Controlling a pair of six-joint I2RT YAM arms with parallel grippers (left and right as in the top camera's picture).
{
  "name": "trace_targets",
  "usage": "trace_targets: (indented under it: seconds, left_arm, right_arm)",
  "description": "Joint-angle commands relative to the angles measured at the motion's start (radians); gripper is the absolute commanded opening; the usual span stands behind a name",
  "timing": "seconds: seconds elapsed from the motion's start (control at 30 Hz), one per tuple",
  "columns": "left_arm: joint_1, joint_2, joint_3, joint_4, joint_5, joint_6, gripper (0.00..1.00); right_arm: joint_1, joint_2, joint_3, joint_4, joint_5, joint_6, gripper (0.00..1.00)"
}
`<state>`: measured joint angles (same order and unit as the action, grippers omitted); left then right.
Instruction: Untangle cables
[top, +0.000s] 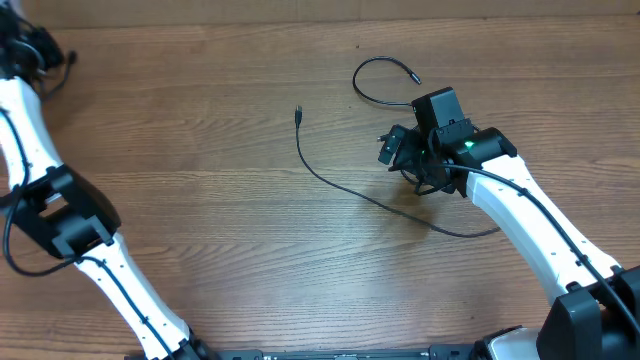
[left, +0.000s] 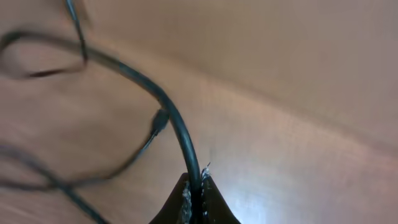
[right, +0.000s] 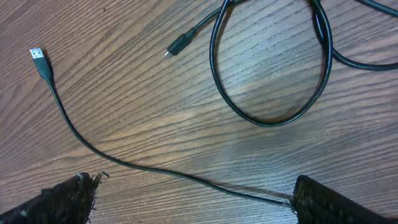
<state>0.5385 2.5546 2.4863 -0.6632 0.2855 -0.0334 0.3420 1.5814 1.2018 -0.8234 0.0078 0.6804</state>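
Wooden table (top: 200, 200), overhead: the right arm (top: 530, 230) reaches from the near right toward the far middle, with the right gripper (top: 405, 165) over a long cable (top: 331, 184). A looped cable (top: 356, 82) lies just beyond. The left arm (top: 60, 220) bends toward the far left corner. Left wrist: the left gripper (left: 194, 190) is clamped together on a black cord (left: 177, 124). Right wrist: the fingers (right: 68, 199) stand wide apart, and the long cable runs between them.

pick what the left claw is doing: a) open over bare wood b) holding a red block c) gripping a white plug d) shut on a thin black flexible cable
d, the left claw is pinched shut on the thin black flexible cable rising from its tips
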Motion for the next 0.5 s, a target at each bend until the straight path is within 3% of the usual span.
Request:
trace_targets:
  seconds: [0.0, 0.13, 0.47]
  left_arm:
    - [-0.033, 0.056, -0.006, -0.043, -0.025, -0.032, 0.04]
    - [-0.080, 0.068, -0.006, -0.095, -0.099, -0.019, 0.04]
    - [-0.213, 0.059, 0.015, -0.235, -0.565, -0.034, 0.04]
  right_arm:
    - [0.005, 0.003, -0.005, 0.002, 0.013, 0.000, 1.00]
    - [0.005, 0.003, -0.005, 0.002, -0.011, 0.000, 1.00]
    - [0.005, 0.003, -0.005, -0.006, -0.018, -0.001, 1.00]
